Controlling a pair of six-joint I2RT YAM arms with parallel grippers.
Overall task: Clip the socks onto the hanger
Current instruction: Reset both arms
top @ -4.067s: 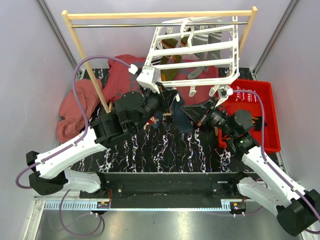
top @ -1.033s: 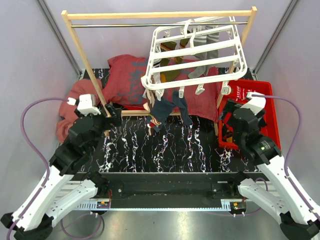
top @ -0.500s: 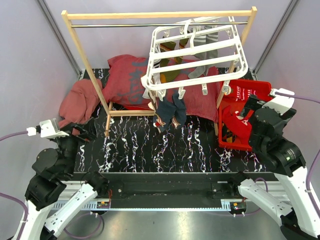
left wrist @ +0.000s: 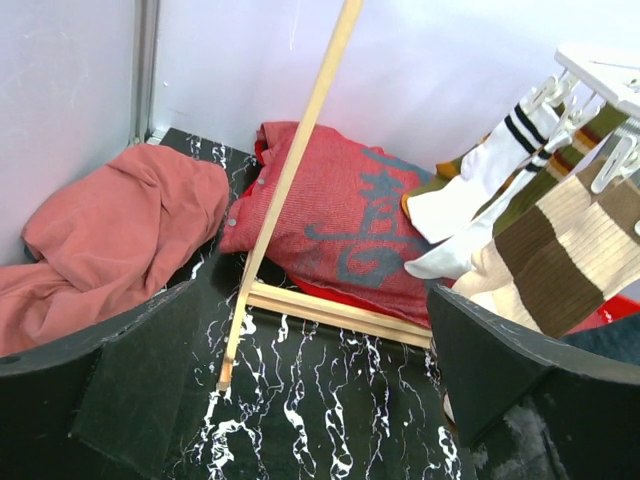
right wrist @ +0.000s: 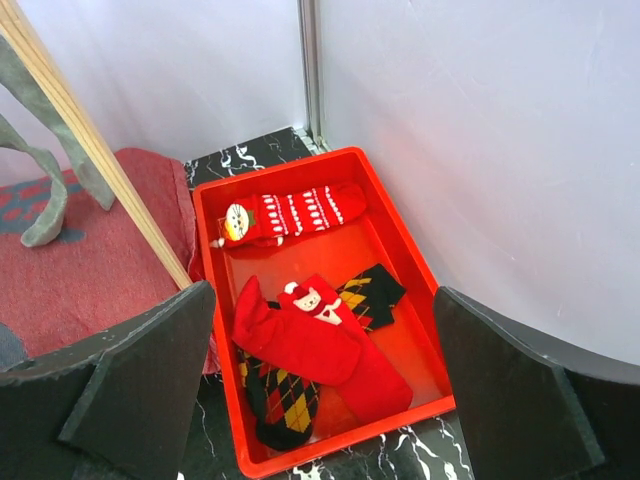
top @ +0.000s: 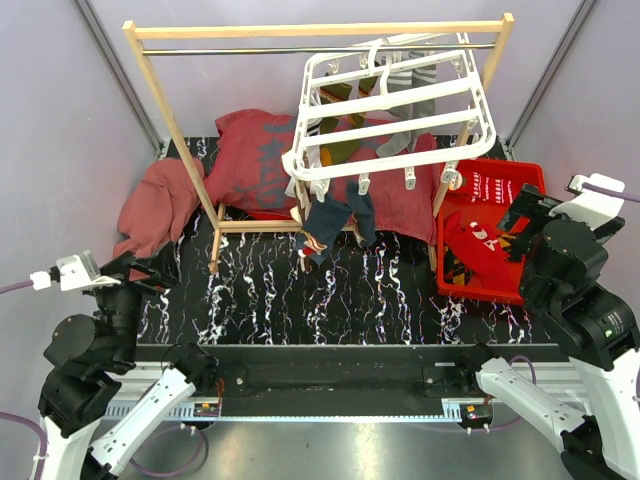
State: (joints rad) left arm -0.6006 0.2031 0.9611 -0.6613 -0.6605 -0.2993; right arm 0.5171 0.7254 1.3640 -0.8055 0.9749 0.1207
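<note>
Hanger (top: 390, 110) hangs by its hook from the metal rod (top: 320, 30), at 12 to 1 o'clock in the overhead view, tilted, above the red cloths (top: 250, 160). Clipped on it: a navy pair (top: 335, 222) dangling off the near edge at centre, and further back a white dark-striped sock (left wrist: 470, 190), an olive sock (left wrist: 530, 190), a beige-brown striped sock (left wrist: 560, 260) and a grey sock (right wrist: 40, 200). No loose sock visible on the bench (top: 400, 300) itself. Red tray (top: 530, 292) at 3 o'clock holds more: two red socks (right wrist: 320, 340), a red-and-white patterned one (right wrist: 290, 215) and a dark argyle pair (right wrist: 285, 400), all unclipped. Left claw (left wrist: 312, 300) at 8 o'clock, spread wide, nothing between the fingers, well apart from the hanger. Right claw (right wrist: 322, 292) at 4 o'clock, also spread wide and empty, poised above the tray and not touching it. Judgement: well along, with several socks hung; if the tray contents count, four or five are left, and the right arm is best placed to take one.
</note>
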